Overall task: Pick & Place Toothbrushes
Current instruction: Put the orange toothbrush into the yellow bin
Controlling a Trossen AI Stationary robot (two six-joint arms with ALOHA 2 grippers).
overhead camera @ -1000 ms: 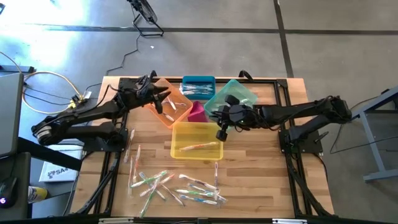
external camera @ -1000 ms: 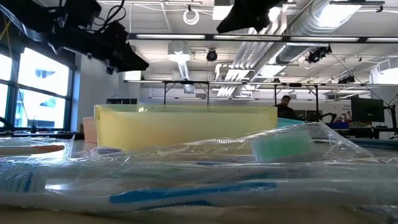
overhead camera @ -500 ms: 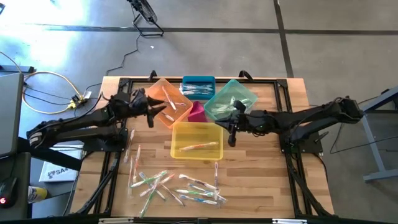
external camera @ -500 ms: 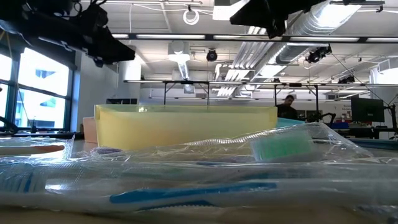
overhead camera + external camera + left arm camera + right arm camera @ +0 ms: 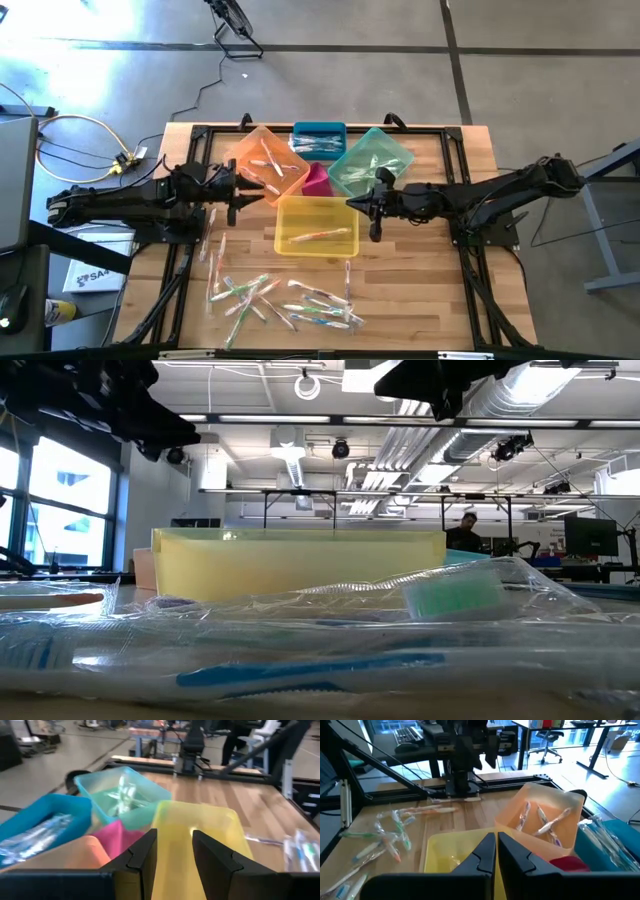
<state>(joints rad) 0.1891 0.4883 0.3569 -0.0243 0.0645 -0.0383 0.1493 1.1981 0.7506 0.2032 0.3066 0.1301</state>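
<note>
1. Progress check: I'd call it partway at best. A few toothbrushes are already sorted, a couple in the orange bin, some in the teal bin, a bunch in the blue bin, and one in the yellow bin.

2. Still left: a big loose scatter of wrapped toothbrushes on the wooden table, well out in front of both grippers, past the yellow bin on the near side. That's most of the job, I reckon.

3. Left gripper hovers just off the orange bin's outer edge, fingers parted with nothing between them. From its own wrist view the gap frames the yellow bin, so it's empty-handed.

4. Right gripper sits at the yellow bin's far corner, just beside the teal bin, fingers pinched together and nothing in them as far as I can see.

5. Other stuff: a small pink bin is wedged between the other four, roughly midway between the two grippers. A few stray toothbrushes lie close below the left gripper.

6. In the way: the yellow bin sits partly between the right gripper and the pile, so reaching from that side can mean going over it. The wrappers overlap too, probably fiddly to pick just one.
</note>
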